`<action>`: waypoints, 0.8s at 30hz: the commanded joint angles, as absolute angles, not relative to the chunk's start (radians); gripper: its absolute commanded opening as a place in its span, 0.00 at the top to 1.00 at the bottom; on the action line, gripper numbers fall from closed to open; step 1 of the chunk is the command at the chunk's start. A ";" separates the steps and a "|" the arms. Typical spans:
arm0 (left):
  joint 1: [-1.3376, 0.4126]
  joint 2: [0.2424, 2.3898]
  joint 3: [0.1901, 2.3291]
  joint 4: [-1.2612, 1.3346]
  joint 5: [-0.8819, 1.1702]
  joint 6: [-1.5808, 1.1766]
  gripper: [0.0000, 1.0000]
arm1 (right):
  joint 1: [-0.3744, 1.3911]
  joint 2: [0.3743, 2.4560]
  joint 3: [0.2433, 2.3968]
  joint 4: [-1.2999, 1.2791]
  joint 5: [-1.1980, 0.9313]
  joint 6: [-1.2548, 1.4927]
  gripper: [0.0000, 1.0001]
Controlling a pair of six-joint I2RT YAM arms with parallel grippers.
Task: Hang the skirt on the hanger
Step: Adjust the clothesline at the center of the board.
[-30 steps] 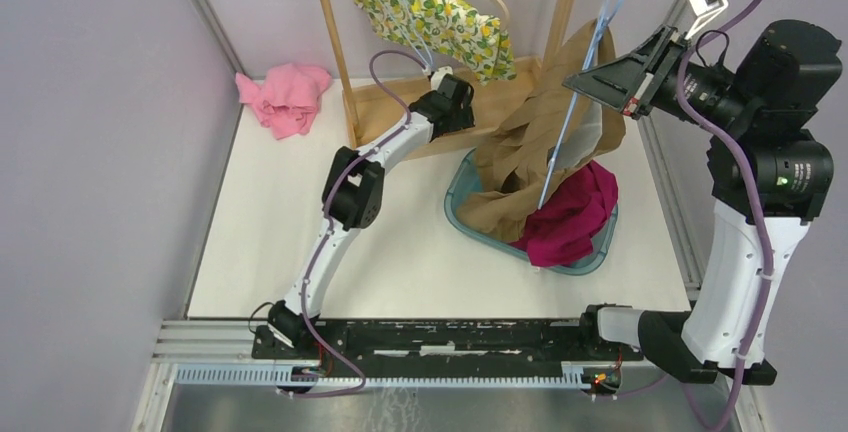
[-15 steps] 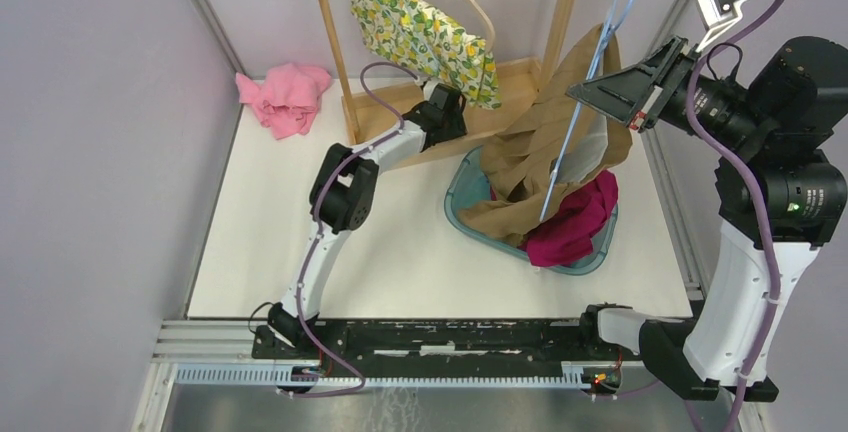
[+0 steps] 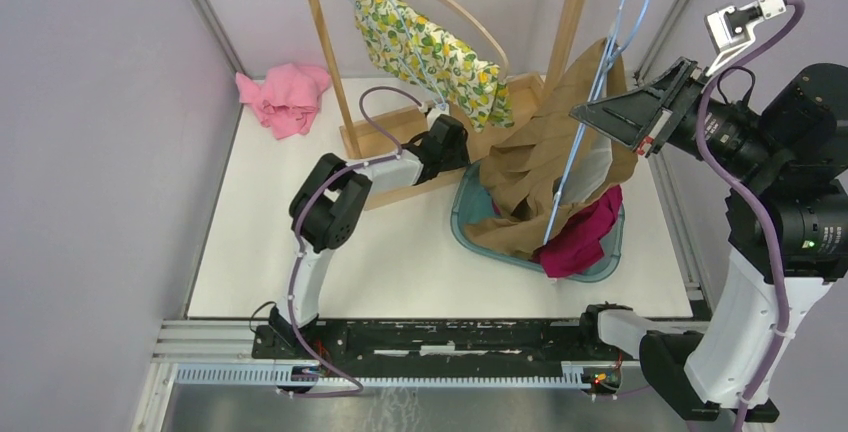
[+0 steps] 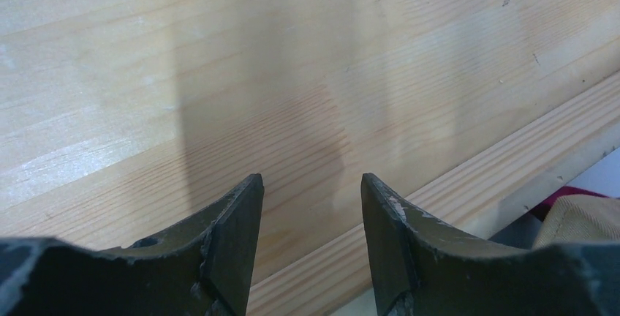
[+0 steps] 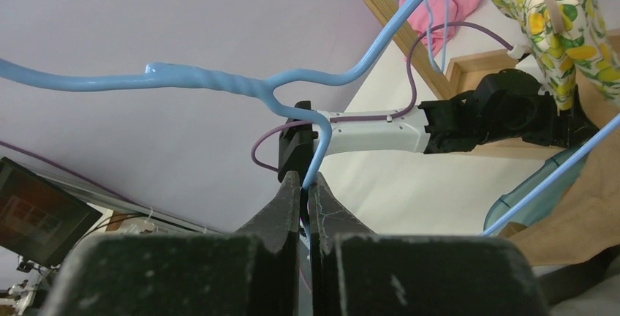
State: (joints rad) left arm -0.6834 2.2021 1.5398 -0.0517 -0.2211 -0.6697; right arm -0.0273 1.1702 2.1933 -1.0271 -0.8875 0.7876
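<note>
Wrist view: right gripper clamped on light-blue wire hanger. Overhead: tan fabric skirt draped there. Left gripper parted, empty.

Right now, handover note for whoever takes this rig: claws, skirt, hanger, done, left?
Left claw: open, empty, over the wooden rack base.
Right claw: shut on the blue hanger, held high.
Tan skirt: bunched along the hanger, lower end in the teal basket.
Done: hanger gripped, skirt partly raised.
Left: seat skirt fully on hanger; whether it is secure is unclear.
</note>
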 commanded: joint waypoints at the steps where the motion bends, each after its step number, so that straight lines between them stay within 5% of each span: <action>1: -0.756 2.165 1.391 -0.167 -0.168 -0.634 0.41 | -0.028 1.151 2.226 -0.957 -0.899 0.759 0.99; 10: -0.744 1.998 1.120 -0.098 -0.189 -0.616 0.41 | -0.029 1.211 2.123 -0.869 -0.943 0.752 0.99; 15: -0.692 1.905 1.020 -0.080 -0.185 -0.609 0.41 | -0.029 1.288 1.971 -0.552 -1.064 0.888 0.99; 24: -0.579 1.781 0.911 -0.071 -0.184 -0.596 0.41 | -0.033 1.594 2.181 -0.341 -1.173 1.020 0.99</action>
State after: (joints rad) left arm -0.6445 1.8080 0.9741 0.0746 -0.1768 -0.6323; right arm -0.0273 1.5303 2.0430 -0.5949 -1.0920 0.9524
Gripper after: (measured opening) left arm 0.589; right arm 0.042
